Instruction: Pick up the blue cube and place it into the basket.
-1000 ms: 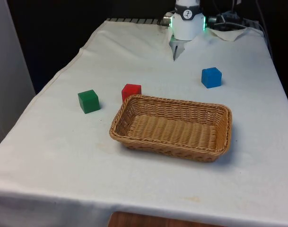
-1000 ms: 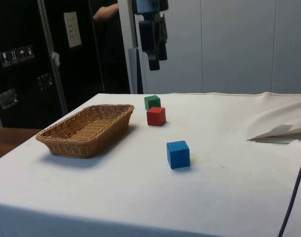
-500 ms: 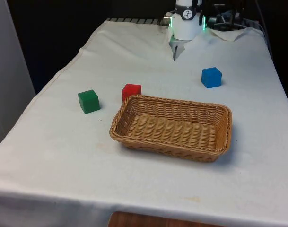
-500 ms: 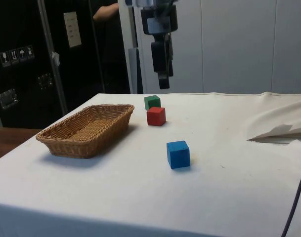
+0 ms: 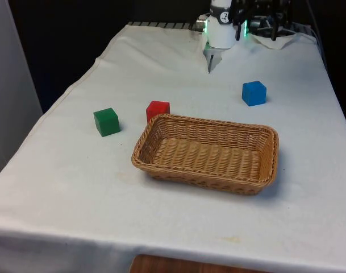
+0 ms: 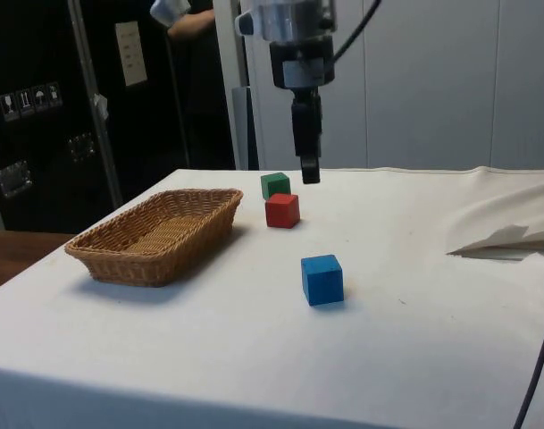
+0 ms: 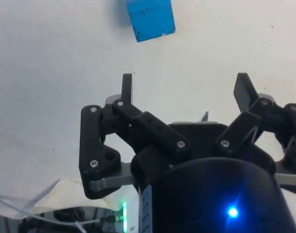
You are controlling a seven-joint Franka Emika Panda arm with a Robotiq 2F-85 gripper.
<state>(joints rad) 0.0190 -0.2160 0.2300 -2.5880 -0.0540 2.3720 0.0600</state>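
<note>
The blue cube (image 5: 254,92) rests on the white cloth, toward the front view's right and beyond the basket (image 5: 207,121); it also appears as the blue cube (image 6: 322,279) and the blue cube (image 7: 150,19). The woven basket (image 6: 146,266) holds nothing. My gripper (image 5: 209,63) hangs above the cloth at the table's far end, apart from the cube and beyond it in the front view. In the side view the gripper (image 6: 309,170) points straight down, well above the table. The gripper (image 7: 185,88) is open, its fingers (image 7: 127,87) wide apart with only cloth between them.
A red cube (image 5: 158,109) sits just behind the basket's far left corner, and a green cube (image 5: 106,121) lies further left. The cloth is rumpled into a fold (image 6: 504,237) near the robot's base. A person's arm (image 6: 191,18) is in the dark background.
In the side view the gripper has come down and moved right, and its fingers now point straight at the table. The cubes and basket have not moved.
</note>
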